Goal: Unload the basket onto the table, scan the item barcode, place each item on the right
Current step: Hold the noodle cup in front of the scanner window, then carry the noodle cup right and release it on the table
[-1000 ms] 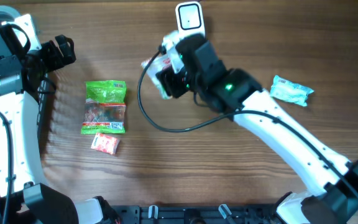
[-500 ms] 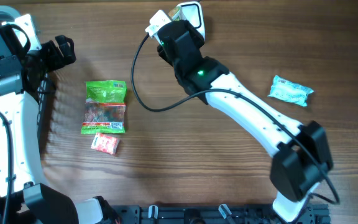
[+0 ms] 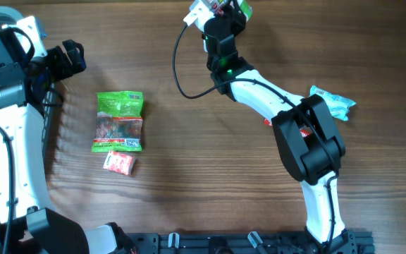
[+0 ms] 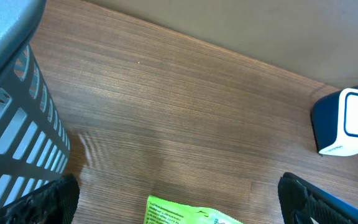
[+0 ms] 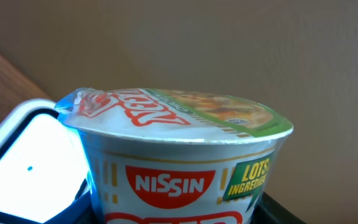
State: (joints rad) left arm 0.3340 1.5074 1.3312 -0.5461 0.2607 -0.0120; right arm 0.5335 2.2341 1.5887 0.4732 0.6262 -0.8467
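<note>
The item is a Nissin noodle cup [image 5: 185, 162] with a foil lid, and my right gripper [image 5: 179, 214] is shut on it, dark fingers pressed to both its sides. The cup stands upright right next to the lit white face of the barcode scanner [image 5: 23, 155]. From overhead, the right gripper [image 3: 223, 13] and the cup's green rim [image 3: 242, 8] sit at the table's far edge, covering the scanner. The left wrist view shows the scanner [image 4: 347, 121] standing alone at the right. My left gripper [image 3: 72, 58] hangs open at the far left, holding nothing.
A green snack bag [image 3: 119, 121] and a small red packet [image 3: 119, 163] lie left of centre. A pale blue packet [image 3: 330, 104] lies at the right beside the right arm. A grey slatted basket [image 4: 11, 112] stands at the left edge.
The right arm has swung toward the table's far edge, carrying the cup over the scanner, which it now hides from overhead. The left arm has not moved.
</note>
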